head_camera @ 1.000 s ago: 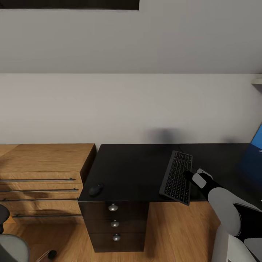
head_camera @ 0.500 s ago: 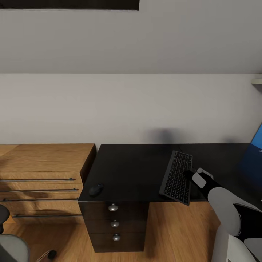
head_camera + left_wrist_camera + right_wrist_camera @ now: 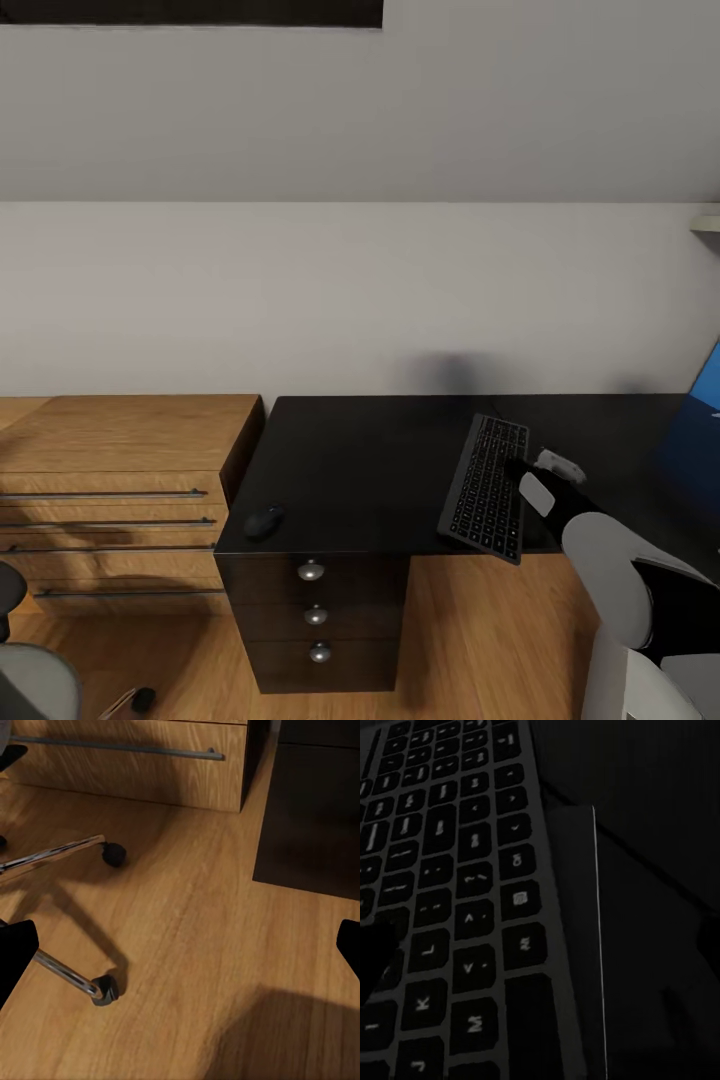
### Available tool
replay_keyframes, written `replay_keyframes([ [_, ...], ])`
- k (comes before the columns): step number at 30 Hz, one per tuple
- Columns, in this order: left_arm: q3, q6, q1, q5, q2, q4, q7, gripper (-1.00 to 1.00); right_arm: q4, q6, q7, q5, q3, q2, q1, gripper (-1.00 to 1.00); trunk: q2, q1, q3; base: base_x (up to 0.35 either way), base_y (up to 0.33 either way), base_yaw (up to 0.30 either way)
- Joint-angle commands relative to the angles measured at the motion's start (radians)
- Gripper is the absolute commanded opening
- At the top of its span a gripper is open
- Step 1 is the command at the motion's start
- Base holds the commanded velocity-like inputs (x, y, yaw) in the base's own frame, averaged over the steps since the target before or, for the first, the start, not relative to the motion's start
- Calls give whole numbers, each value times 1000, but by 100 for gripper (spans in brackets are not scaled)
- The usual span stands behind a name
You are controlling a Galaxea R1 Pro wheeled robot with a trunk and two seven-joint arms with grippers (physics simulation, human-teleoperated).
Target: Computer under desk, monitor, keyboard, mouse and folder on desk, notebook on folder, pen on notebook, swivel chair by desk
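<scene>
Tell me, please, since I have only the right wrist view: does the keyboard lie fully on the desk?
Observer: Not quite. In the head view the keyboard lies lengthwise, front to back, on the desk, and its near end seems to jut a little past the front edge.
Operator: Thank you. Where is the mouse?
Observer: The mouse sits at the desk's front left corner, above the drawer unit, well apart from the keyboard.
Operator: And what is the left arm doing?
Observer: The left gripper is open and hangs low over the wooden floor, near the swivel chair base and its casters.
</scene>
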Motion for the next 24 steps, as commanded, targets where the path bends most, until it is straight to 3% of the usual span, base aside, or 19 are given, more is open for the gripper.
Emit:
replay_keyframes([
  [1, 4, -2, 0, -10, 0, 0, 7, 100, -8, 1, -10, 6, 5, 5, 0, 100, 0, 0, -1, 0, 0, 0],
  [7, 4, -2, 0, -10, 1, 0, 6, 100, -110, -15, -70, 94, 6, 59, 16, 100, 0, 0, -1, 0, 0, 0],
  [8, 4, -2, 0, -10, 1, 0, 6, 100, -177, -15, -103, 129, 6, 84, 46, 100, 0, 0, -1, 0, 0, 0],
  [12, 4, -2, 0, -10, 1, 0, 6, 100, -275, -11, -144, 184, 7, 118, 106, 100, 0, 0, -1, 0, 0, 0],
  [21, 4, -2, 0, -11, 1, 0, 5, 100, -333, -8, -162, 312, 42, 184, 152, 100, 0, 0, -1, 0, 0, 0],
  [24, 4, -2, 0, -11, 1, 0, 4, 100, -336, -8, -163, 338, 49, 194, 157, 100, 0, 0, -1, 0, 0, 0],
])
